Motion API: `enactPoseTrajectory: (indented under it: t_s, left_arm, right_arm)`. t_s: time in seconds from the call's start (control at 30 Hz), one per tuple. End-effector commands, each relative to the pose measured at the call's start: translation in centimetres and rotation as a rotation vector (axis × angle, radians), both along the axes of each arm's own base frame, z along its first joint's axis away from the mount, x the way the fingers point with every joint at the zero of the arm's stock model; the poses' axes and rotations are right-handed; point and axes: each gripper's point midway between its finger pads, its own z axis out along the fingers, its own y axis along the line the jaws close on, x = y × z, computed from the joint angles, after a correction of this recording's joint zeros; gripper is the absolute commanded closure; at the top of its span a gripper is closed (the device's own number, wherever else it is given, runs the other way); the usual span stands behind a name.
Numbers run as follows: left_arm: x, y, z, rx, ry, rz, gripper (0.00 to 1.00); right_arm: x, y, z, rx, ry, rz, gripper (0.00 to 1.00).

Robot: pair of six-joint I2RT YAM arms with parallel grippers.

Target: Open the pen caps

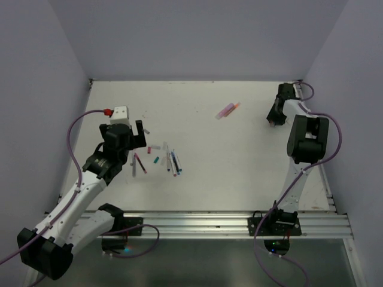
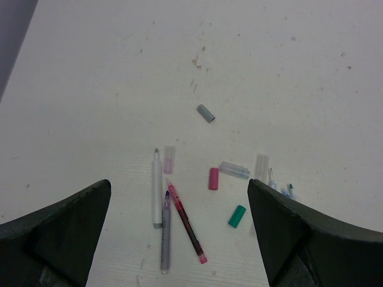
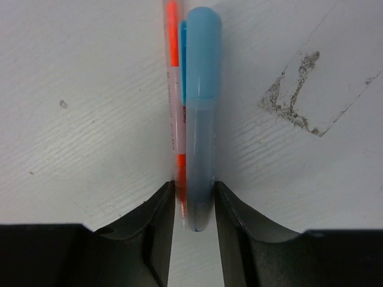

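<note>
I see the light blue cap (image 3: 202, 54) seated on the far end of the blue pen (image 3: 199, 161), with an orange pen (image 3: 173, 36) pressed along its left side. The right jaws are clamped on the blue pen, the orange pen pinched in beside it, above the counter (image 1: 239, 173) near its right edge, toward the far right corner. Whether the pair touches the surface I cannot tell. The loose caps lie in the left half of the counter. A grey cap (image 2: 206, 113) sits farthest out, well apart from the others. A pink cap (image 2: 213, 178) is just beside a clear cap (image 2: 234, 170), and a teal cap (image 2: 237, 216) lies nearer to me. Left of them a white pen (image 2: 157, 188), uncapped, lies parallel to a grey pen (image 2: 166, 233), and a dark red pen (image 2: 187, 224) slants across beside both. A pale pink cap (image 2: 169, 159) rests by the white pen's tip. The left jaws hang above this cluster, spread wide with nothing between them. A pink pen (image 1: 227, 110) lies beside another orange pen toward the far edge.
</note>
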Motion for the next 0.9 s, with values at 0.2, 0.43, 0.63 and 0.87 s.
enactPoseTrajectory:
  t_s: [0.2, 0.43, 0.63, 0.87]
  left_arm:
    - [0.7, -0.2, 0.5, -0.002, -0.029, -0.012, 0.0]
    - [0.7, -0.2, 0.4, -0.001, -0.026, -0.013, 0.0]
    - [0.7, -0.3, 0.3, -0.002, -0.02, -0.019, 0.0]
    - [0.7, -0.4, 0.1, -0.007, -0.017, -0.019, 0.0]
  right_arm:
    - [-3.4, 4.2, 0.7, 0.078, -0.002, 0.133, 0.8]
    - [-7.2, 11.7, -1.0, 0.026, 0.102, 0.341, 0.81]
    - [-8.8, 14.6, -1.5, 0.039, 0.096, 0.379, 0.91]
    - [-7.7, 15.2, 2.7, 0.052, -0.031, 0.39, 0.99]
